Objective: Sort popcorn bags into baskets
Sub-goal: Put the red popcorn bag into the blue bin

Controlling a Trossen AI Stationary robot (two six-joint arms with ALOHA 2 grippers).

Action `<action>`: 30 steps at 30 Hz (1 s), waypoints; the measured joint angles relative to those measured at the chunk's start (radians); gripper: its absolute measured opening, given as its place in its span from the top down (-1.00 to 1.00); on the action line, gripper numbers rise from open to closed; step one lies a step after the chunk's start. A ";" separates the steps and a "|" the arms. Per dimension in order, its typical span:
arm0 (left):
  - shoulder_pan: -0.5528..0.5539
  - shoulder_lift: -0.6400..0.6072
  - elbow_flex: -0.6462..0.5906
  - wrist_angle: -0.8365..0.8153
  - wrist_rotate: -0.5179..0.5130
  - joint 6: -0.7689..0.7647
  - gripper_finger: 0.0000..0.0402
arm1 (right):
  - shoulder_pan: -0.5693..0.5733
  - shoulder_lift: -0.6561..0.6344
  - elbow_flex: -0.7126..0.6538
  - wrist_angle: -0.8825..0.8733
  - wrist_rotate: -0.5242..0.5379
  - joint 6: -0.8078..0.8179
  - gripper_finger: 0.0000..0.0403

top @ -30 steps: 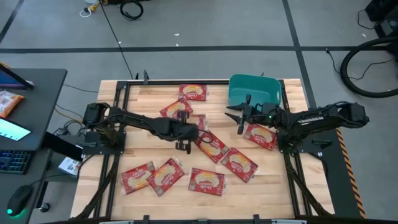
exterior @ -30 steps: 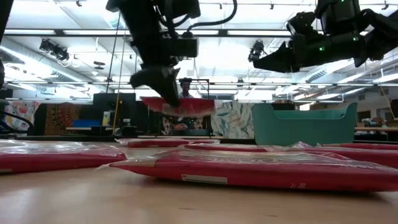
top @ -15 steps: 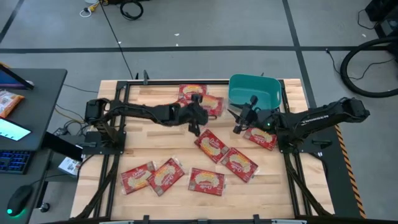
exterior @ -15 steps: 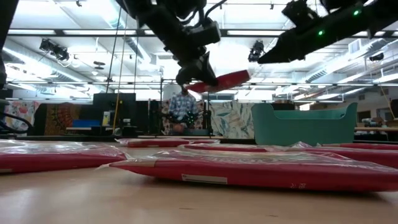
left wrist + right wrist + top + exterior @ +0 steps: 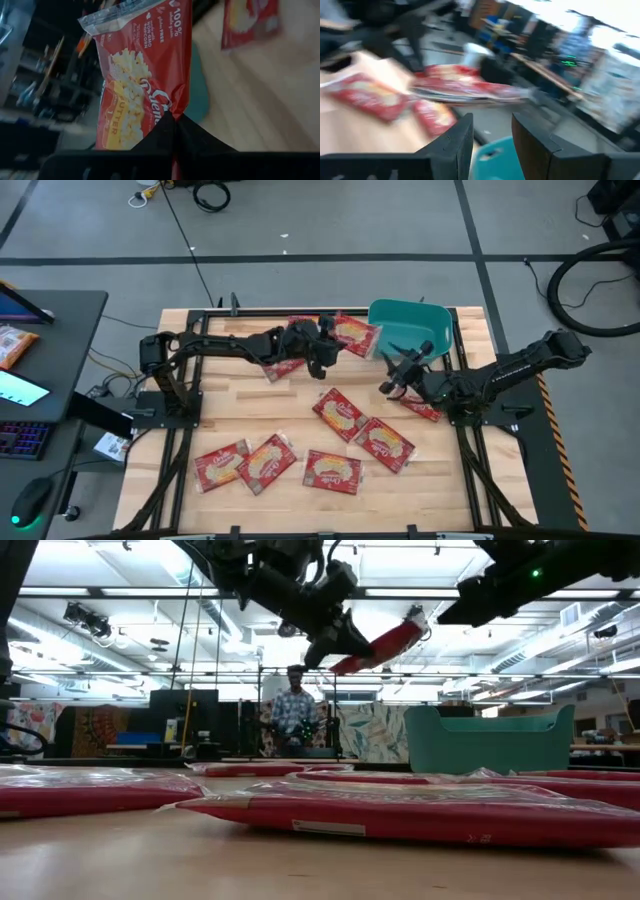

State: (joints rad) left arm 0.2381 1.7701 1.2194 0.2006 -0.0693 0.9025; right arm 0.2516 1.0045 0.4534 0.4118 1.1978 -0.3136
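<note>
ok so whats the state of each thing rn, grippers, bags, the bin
left gripper: shut on a popcorn bag
held popcorn bag: lifted, tilted, beside the bin's rim
right gripper: open, holding nothing, in front of the bin
teal bin: upright, no bag visible inside
loose popcorn bags: lying flat on the table

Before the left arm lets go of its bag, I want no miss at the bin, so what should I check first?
1. Grip: left gripper shut on the held bag, pinching its edge. Ok.
2. Bag over the bin: it hangs beside the near rim, not above the opening. Not ok.
3. Bag level: it tilts upward in the low view. Not ok.
4. Right gripper out of the way: open, empty, close by the bin's front. Not ok.
5. Room in the bin: the inside that shows looks empty. Ok.
6. Height above the rim: well above it in the low view. Ok.
</note>
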 joint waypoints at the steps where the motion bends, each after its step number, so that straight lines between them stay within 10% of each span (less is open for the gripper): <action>1: 0.010 0.003 0.000 0.029 0.034 -0.008 0.95 | 0.009 0.000 0.000 0.022 0.024 -0.011 0.31; 10: 0.027 0.171 0.019 0.367 0.125 -0.091 0.95 | 0.109 -0.019 0.047 0.202 0.202 -0.203 0.31; 30: -0.006 0.565 0.674 -0.005 0.059 -0.205 0.95 | 0.187 -0.032 0.124 0.200 0.374 -0.339 0.31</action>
State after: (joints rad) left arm 0.2317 2.3349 1.8935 0.1957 -0.0104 0.6974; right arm 0.4385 0.9722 0.5774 0.6120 1.5715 -0.6523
